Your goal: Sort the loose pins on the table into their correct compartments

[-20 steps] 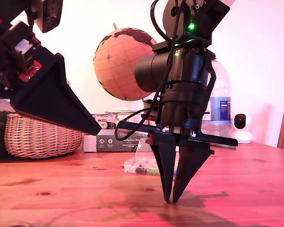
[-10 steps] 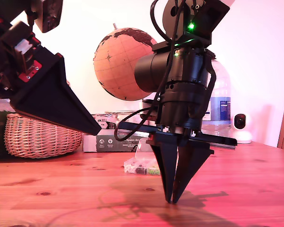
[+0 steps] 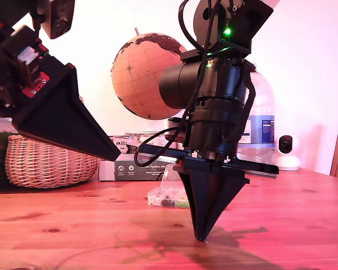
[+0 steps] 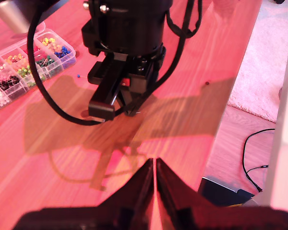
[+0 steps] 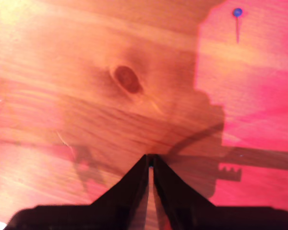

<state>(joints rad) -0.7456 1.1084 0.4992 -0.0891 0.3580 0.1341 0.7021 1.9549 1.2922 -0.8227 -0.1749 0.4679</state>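
My second gripper points straight down in the middle of the exterior view, its black fingers shut and their tips at the table. In the second wrist view its tips meet over bare wood, and a dark pin head shows between them. A blue-headed pin lies apart from them, also seen as a blue pin near the clear compartments box. A tiny dark dot lies on the wood beyond the second arm. My first gripper is shut and hangs raised at the exterior view's left.
Behind the box stand a globe, a wicker basket, flat cartons, a water bottle and a small white camera. The first wrist view shows the table's edge, a white rug and a floor cable.
My second gripper's fingers have closed from a narrow gap to shut, with the tips still at the table. The first arm has not moved.
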